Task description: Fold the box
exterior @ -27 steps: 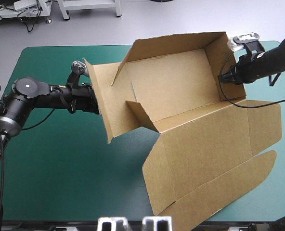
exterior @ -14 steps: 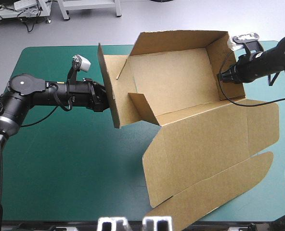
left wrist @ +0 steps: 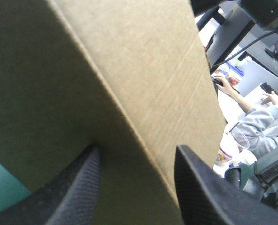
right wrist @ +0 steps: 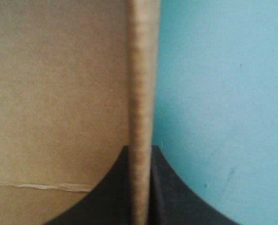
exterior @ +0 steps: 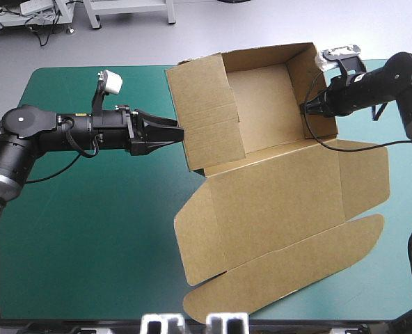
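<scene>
The brown box [exterior: 262, 104] stands at the back right of the table with its walls raised. Its lid [exterior: 289, 202] lies flat toward the front. My left gripper [exterior: 177, 132] presses against the outside of the box's left wall. In the left wrist view its black fingers [left wrist: 78, 187] stand apart, open, with the brown board [left wrist: 129, 84] right ahead of them. My right gripper [exterior: 309, 110] is shut on the right wall's top edge. In the right wrist view that board edge [right wrist: 141, 84] runs straight up from between the closed fingers [right wrist: 140, 152].
The lid's tuck flap [exterior: 282, 271] reaches close to the table's front edge. A side flap [exterior: 192, 236] sticks out to the left of the lid. The teal-green cover [exterior: 88, 223] shows at the front left and beside the right wall [right wrist: 223, 93].
The left gripper has moved up and pushed the left wall up and inward. The whole box, lid included, has turned and slid a little. The right gripper kept its hold.
</scene>
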Motion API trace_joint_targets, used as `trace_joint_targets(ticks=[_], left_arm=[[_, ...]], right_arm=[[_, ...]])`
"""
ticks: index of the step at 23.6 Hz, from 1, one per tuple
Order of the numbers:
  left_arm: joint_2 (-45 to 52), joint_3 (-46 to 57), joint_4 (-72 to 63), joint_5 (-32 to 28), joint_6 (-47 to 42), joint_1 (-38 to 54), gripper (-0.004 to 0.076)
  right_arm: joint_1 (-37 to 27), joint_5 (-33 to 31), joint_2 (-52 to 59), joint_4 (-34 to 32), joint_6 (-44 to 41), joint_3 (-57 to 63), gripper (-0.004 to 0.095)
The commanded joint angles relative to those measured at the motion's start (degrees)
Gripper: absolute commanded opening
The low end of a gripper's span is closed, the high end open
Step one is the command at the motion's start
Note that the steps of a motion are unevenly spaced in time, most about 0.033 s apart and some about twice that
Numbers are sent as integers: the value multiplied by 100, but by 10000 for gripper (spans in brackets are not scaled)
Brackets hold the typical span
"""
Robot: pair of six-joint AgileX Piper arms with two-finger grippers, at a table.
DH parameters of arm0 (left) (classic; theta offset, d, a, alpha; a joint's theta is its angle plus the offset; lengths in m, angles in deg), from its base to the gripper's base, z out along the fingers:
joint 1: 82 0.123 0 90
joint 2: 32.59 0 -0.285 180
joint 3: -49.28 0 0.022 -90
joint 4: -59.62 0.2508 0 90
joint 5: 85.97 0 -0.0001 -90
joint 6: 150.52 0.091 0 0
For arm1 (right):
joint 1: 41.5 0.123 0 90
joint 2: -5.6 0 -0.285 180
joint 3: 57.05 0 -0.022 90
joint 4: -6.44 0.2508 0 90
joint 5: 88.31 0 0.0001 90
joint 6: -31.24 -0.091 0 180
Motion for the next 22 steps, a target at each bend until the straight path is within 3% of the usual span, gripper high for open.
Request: trace_joint_targets(ticks=[1, 6, 13, 16, 19, 22], left_arm=[[181, -174, -436, 245, -120, -21, 358], [191, -174, 7, -474, -638, -32, 358], [191, -174, 437, -1439, -1080, -299, 358], [191, -174, 1639, -2306, -1953, -569, 358], [169, -174, 3145, -3508, -3750, -1030, 358], [71, -174, 4696, -3940, -5060, -1412, 348]], right_arm=[[139, 383, 244, 316, -83, -189, -19], [411, 710, 244, 212, -276, -189, -18], [1034, 1162, 244, -780, -1010, -189, -18], [1351, 1337, 244, -1020, -1328, -189, -18], [1614, 1417, 241, -892, -1432, -189, -18], [1745, 1224, 241, -778, -1544, -189, -19]])
